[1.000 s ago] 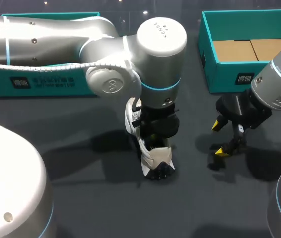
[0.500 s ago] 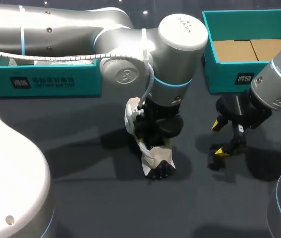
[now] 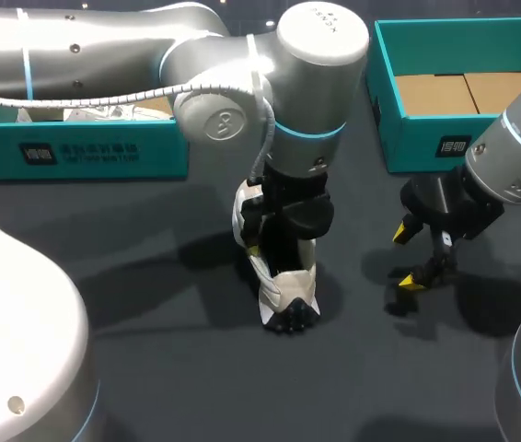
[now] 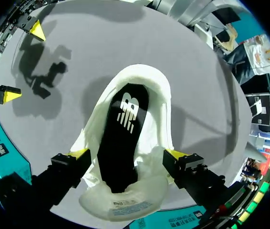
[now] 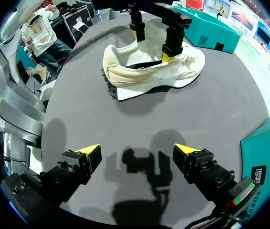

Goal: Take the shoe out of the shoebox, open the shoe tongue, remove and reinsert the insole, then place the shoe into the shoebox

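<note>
A white shoe with a black sole stands on the dark table, heel toward the front edge. In the left wrist view its tongue is folded back and a black insole lies inside. My left gripper hangs right over the shoe's opening, open, one yellow-tipped finger on either side of the shoe. My right gripper stands open and empty to the right of the shoe. The teal shoebox sits at the back right.
A second teal box stands at the back left, partly behind my left arm. Bare dark table surface spreads in front of the shoe and between it and my right gripper. The shoebox shows a brown cardboard floor.
My left gripper has gone from shut to wide open over the shoe's opening, and its wrist has shifted slightly. The shoe has shifted a little. The right arm has not moved.
</note>
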Controlling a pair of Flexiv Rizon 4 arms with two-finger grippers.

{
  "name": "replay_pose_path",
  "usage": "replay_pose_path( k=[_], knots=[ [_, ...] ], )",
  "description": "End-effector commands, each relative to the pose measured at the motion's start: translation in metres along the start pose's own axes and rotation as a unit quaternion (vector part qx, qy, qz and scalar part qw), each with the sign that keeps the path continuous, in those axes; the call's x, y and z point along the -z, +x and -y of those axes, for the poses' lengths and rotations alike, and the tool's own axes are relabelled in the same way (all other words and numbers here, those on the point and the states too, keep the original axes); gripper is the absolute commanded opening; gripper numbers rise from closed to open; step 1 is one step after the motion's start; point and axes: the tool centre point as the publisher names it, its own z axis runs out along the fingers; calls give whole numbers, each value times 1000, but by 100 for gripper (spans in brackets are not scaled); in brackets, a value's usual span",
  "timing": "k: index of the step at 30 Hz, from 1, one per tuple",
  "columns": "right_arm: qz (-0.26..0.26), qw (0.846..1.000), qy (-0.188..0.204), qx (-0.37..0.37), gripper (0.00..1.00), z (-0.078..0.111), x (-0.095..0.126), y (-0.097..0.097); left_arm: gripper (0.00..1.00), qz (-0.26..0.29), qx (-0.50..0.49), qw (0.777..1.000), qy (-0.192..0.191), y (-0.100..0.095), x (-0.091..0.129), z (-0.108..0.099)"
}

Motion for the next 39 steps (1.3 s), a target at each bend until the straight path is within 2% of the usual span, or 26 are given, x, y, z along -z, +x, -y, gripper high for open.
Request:
replay_pose_path(
  k=[1,12,19,34,35,36,37,39],
  knots=[
    [2,1000,1,0,100,0,0,1,100,13,-16,1000,2,7,3,-1],
    [2,1000,1,0,100,0,0,1,100,24,-22,999,11,7,11,-17],
    [2,1000,1,0,100,0,0,1,100,43,-17,999,24,4,20,-36],
    [2,1000,1,0,100,0,0,1,100,60,4,998,19,2,51,-86],
    [2,1000,1,0,100,0,0,1,92,63,4,998,21,2,53,-89],
    [2,1000,1,0,100,0,0,1,65,66,4,998,23,1,56,-92],
    [2,1000,1,0,100,0,0,1,47,67,4,997,24,1,58,-95],
    [2,1000,1,0,100,0,0,1,41,68,4,997,22,1,60,-98]
  ],
)
